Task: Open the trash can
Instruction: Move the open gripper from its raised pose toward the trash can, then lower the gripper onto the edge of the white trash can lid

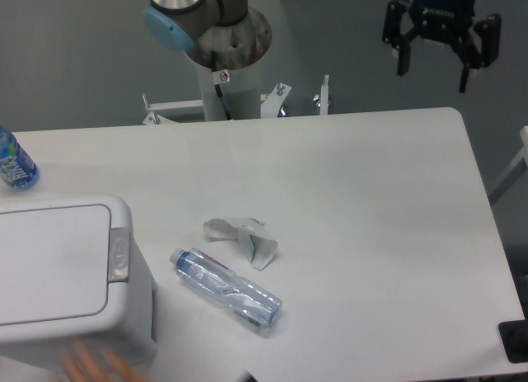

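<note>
Hand point(437, 75) spread, top right | trash can point(58, 275) lid down, bottom left, well apart

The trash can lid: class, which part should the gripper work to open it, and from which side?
Not a grasp, probably: press the grey push-button strip on the trash can rim, coming straight down from above. The lid lies flat and closed, offering no edge to pinch. The gripper hangs open, far off at upper right.

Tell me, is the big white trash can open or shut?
Shut. The trash can has its flat lid lying level inside the rim, with no gap showing. The gripper is far away.
</note>
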